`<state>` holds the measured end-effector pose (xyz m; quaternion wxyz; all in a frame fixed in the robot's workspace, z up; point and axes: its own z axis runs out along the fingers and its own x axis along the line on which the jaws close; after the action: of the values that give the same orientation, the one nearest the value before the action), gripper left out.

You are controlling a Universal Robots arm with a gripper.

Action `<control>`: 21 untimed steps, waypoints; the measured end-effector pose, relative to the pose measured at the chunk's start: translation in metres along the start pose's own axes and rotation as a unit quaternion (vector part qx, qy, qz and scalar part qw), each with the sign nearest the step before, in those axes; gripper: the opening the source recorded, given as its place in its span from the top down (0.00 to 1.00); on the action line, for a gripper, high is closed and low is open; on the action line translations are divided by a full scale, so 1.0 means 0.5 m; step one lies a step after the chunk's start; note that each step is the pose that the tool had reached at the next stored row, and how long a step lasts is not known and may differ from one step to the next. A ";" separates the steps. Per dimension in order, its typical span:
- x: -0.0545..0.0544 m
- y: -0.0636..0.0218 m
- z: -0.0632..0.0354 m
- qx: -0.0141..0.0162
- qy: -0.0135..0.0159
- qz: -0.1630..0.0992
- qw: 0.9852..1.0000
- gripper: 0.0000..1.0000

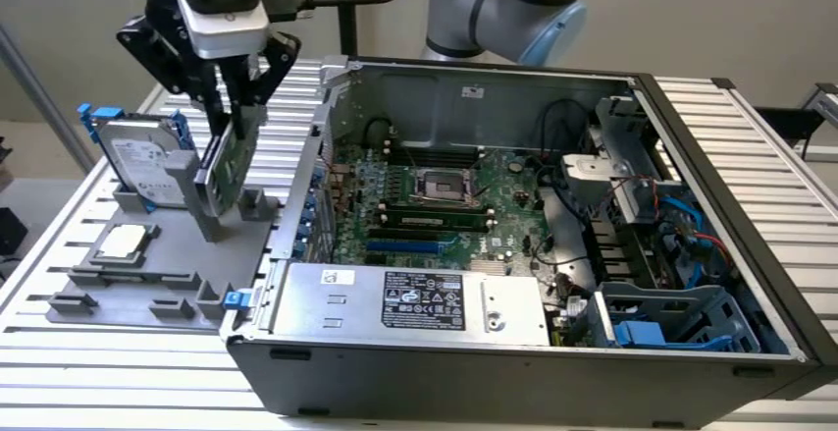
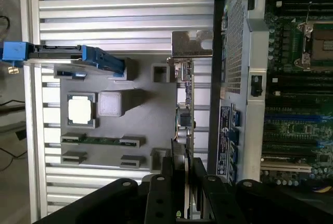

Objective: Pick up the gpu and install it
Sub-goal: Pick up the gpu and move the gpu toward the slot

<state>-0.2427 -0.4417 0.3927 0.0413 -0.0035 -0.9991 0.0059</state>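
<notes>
Gpu (image 1: 226, 171) hangs with its thin edge down at the exterior view's left, just outside the big computer case (image 1: 524, 372). The tool (image 1: 234, 117) reaches down from above and is closed on the top edge of the gpu, with one black finger on each flat side. In the wrist view the gpu (image 2: 184, 114) looks like a thin strip, because the camera looks down along it. There the tool (image 2: 179, 177) pinches it close to the camera. The shiny silver end piece (image 2: 191, 44) of the card is at the end away from the fingers.

The bottom of the gpu hangs well above the gray holder (image 1: 131, 279).

A silver hard drive (image 1: 144, 161) with blue side rails stands on its edge in the same holder, just beside the gpu, on the exterior view's left of it. A small square silver chip (image 1: 121, 242) lies flat in the holder, near the hard drive. In the wrist view a thin green memory stick (image 2: 101, 140) lies in the holder near the chip.

The holder rests on a tabletop (image 1: 53, 205) made of silver slats. The computer case lies on it too, with its open side up. Inside is a green board (image 1: 452, 220) with a square socket (image 1: 439, 188) in the middle. A silver power box (image 1: 406, 298) with a black label sits at the near side of the case. A gray and blue arm joint (image 1: 511, 4) is behind the case.
</notes>
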 end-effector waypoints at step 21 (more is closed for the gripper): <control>-0.184 0.000 -0.090 -0.002 0.003 0.000 1.000 0.74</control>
<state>-0.1472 -0.4417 0.4298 0.0446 -0.0035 -0.9990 0.0043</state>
